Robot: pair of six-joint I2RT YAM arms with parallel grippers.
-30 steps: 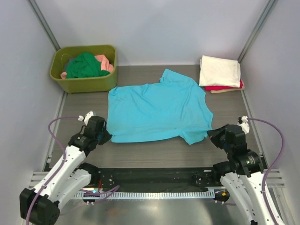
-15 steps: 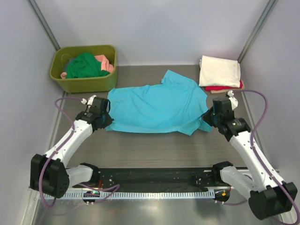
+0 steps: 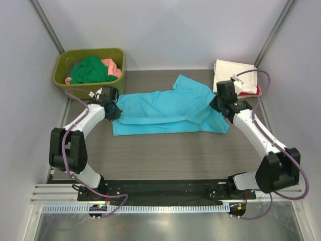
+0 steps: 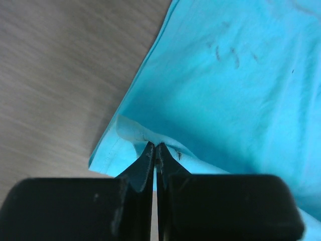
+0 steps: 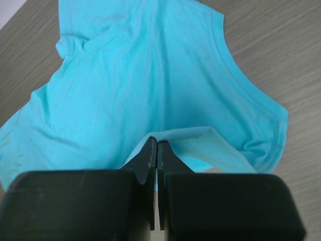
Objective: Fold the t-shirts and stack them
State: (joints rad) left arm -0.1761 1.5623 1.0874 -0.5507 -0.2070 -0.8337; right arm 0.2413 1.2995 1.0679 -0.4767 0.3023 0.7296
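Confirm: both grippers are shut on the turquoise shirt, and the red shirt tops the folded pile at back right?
One error: the top view shows the cream-white shirt on top, with the red shirt under it. The left gripper and right gripper are indeed shut on the turquoise shirt.

Spread out: you have one, the turquoise t-shirt [image 3: 165, 113], centre of the frame.
Tub [image 3: 90, 90]: one, upper left.
Inside it: you can count three, dark green t-shirt [image 3: 90, 70], salmon-pink t-shirt [image 3: 115, 68], dark grey t-shirt.
Stacked, upper right: three, cream-white t-shirt [image 3: 241, 68], red t-shirt [image 3: 257, 92], beige t-shirt.
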